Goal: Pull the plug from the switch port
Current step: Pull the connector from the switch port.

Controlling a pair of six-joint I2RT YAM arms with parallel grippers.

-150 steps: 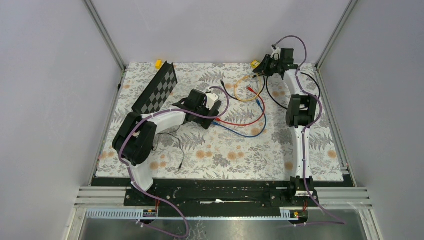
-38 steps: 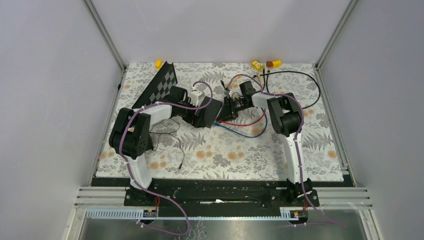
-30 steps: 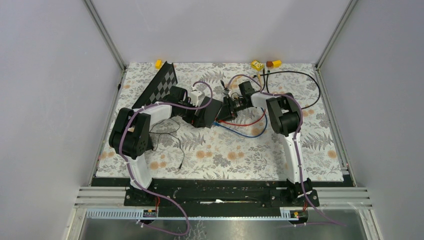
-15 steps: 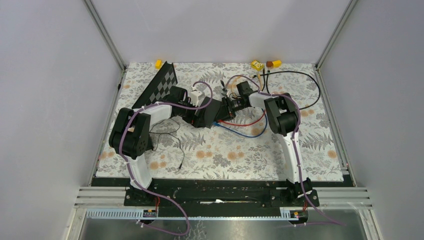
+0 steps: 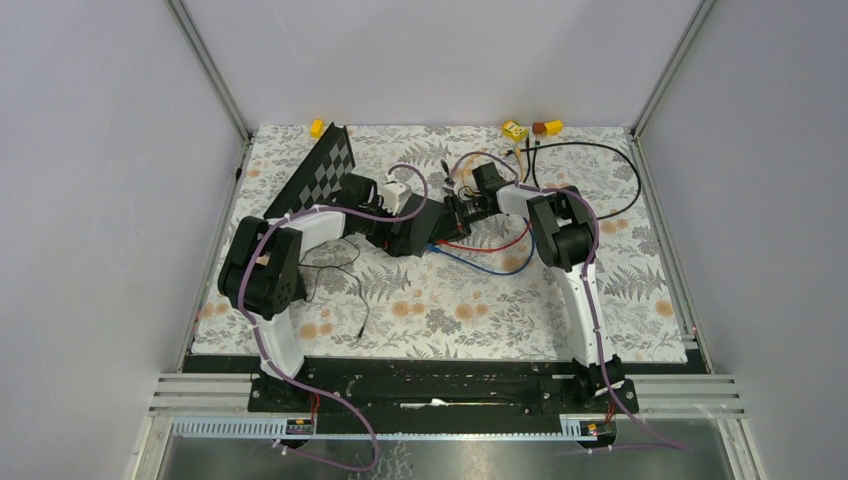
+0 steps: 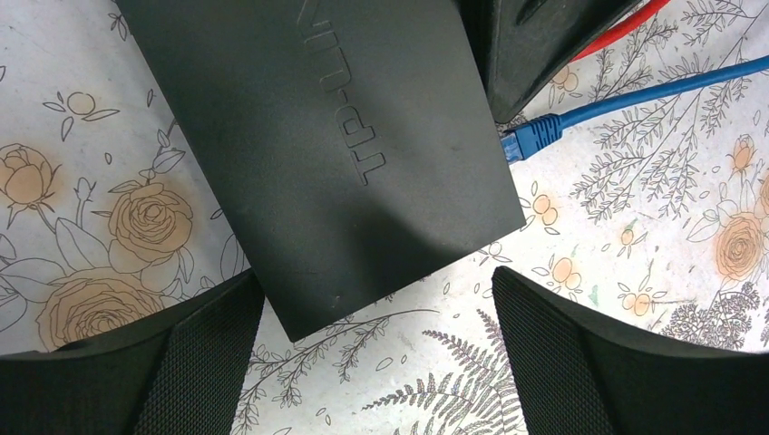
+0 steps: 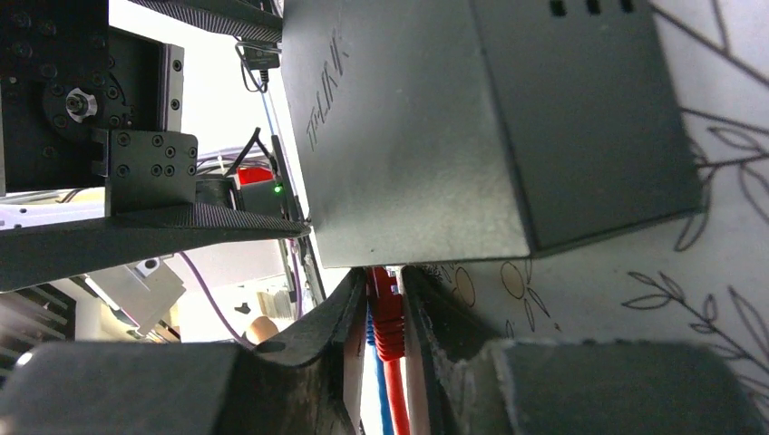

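The switch (image 6: 335, 136) is a flat matte-black box with raised lettering, lying on the floral mat. It also shows in the right wrist view (image 7: 435, 136). My left gripper (image 6: 376, 281) is open, its two pads on either side of the switch's near corner. A red plug (image 7: 388, 313) sits in a port on the switch's edge, and my right gripper (image 7: 387, 281) is shut on it, right against the switch. A blue plug (image 6: 530, 140) is in the neighbouring port. In the top view both grippers, left (image 5: 412, 228) and right (image 5: 456, 212), meet mid-table.
Red (image 5: 503, 240) and blue (image 5: 492, 266) cables loop to the right of the switch. A chequered board (image 5: 318, 178) leans at the back left. A black cable loop (image 5: 605, 178) and small yellow parts (image 5: 515, 129) lie at the back right. A thin black wire (image 5: 345, 290) lies near the left arm.
My right gripper has moved left along the mat up to the switch's port edge and now holds the red plug. The left arm has shifted a little left and its gripper has turned; the switch has stayed put.
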